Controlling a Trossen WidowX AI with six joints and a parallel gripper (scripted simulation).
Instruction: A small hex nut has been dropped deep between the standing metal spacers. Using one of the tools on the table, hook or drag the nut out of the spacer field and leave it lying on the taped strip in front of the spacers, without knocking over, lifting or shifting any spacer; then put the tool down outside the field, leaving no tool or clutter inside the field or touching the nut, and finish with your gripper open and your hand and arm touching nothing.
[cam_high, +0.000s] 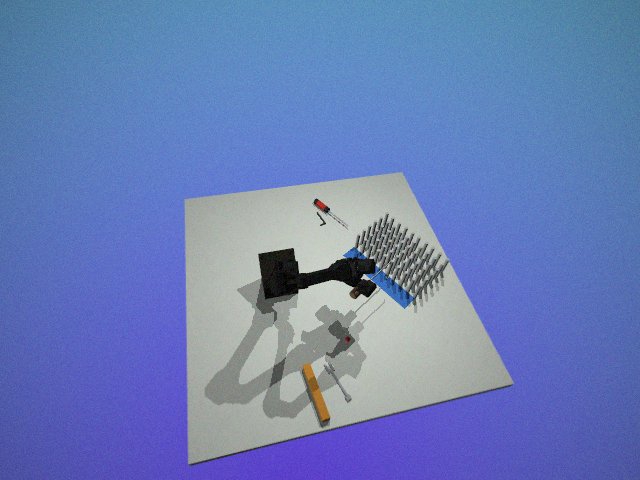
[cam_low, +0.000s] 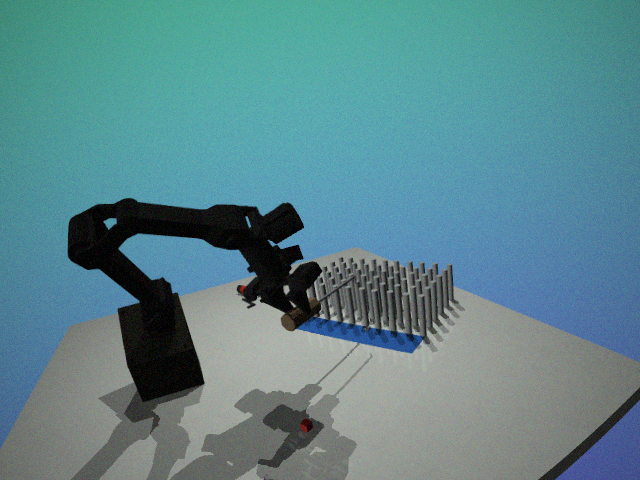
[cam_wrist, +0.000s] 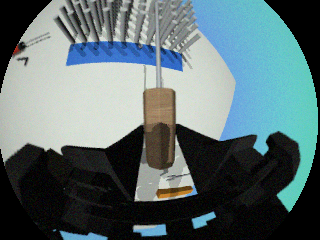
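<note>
My gripper (cam_high: 362, 290) (cam_low: 301, 311) (cam_wrist: 159, 127) is shut on the wooden handle (cam_high: 354, 293) (cam_low: 290, 320) (cam_wrist: 159, 104) of a tool, held above the table. Its thin grey rod (cam_low: 337, 289) (cam_wrist: 158, 65) slopes up and forward to the spacers' tops; its tip cannot be made out against them. The metal spacers (cam_low: 424, 315) (cam_wrist: 108, 22) all look upright. The blue taped strip (cam_high: 404, 300) (cam_low: 403, 345) (cam_wrist: 107, 56) lies along their front. A tiny object (cam_high: 386, 277) (cam_low: 366, 328), perhaps the nut, shows by the front row at the strip.
A red-handled tool (cam_high: 321, 205) with a single thin shaft and a black L-shaped key (cam_high: 321, 220) lie at the back. A red cube (cam_high: 347, 339) (cam_low: 306, 425) lies in the arm's shadow. An orange bar (cam_high: 315, 392) (cam_wrist: 175, 192) and a grey forked tool (cam_high: 338, 383) lie near the front edge.
</note>
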